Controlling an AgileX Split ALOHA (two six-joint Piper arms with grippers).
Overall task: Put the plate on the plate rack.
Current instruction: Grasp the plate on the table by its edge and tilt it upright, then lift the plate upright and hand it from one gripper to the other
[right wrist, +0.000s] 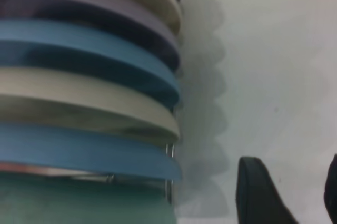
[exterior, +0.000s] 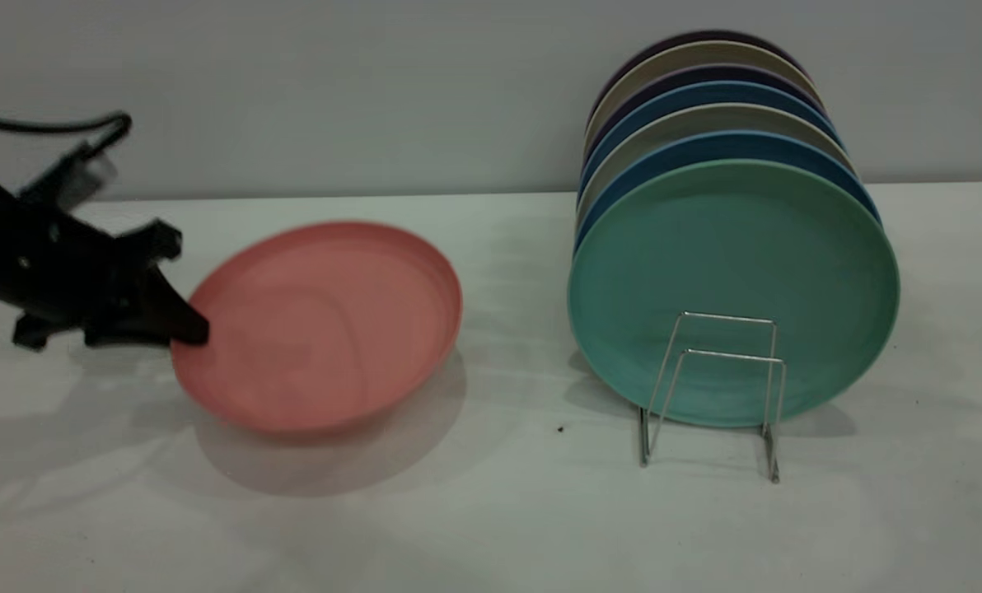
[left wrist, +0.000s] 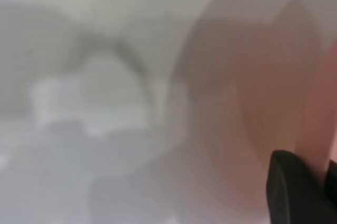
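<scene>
- The round salmon-pink matte plate with a low raised rim [exterior: 322,325] sits at the left of the white table [exterior: 491,511], tilted: its left edge is lifted and its near edge seems to be down on or just above the surface, with a shadow spread beneath it.
- The left claw [exterior: 184,328] has that left rim pinched between its black fingers, and the left wrist view agrees, with a dark fingertip [left wrist: 295,190] pressed against the pink edge. Gripping at the rim is likely the only purchase a flat plate offers, and it lets the arm swing the plate up on edge.
- The thin silver wire plate rack with upright rectangular loop dividers [exterior: 717,379] stands at the right, well apart from the pink plate.
- It already holds a row of upright plates, the teal-green plate [exterior: 734,272] nearest, then blue, beige and darker ones [exterior: 705,99] behind.
- The two near loops stand free in front of the green plate, so that looks like the open slot.
- The right claw [right wrist: 287,192] hangs beside the racked plates, its fingers parted and holding nothing, closing as it moves.
- The plate is still far from vertical, so it must be stood up before it can slide between the loops.
</scene>
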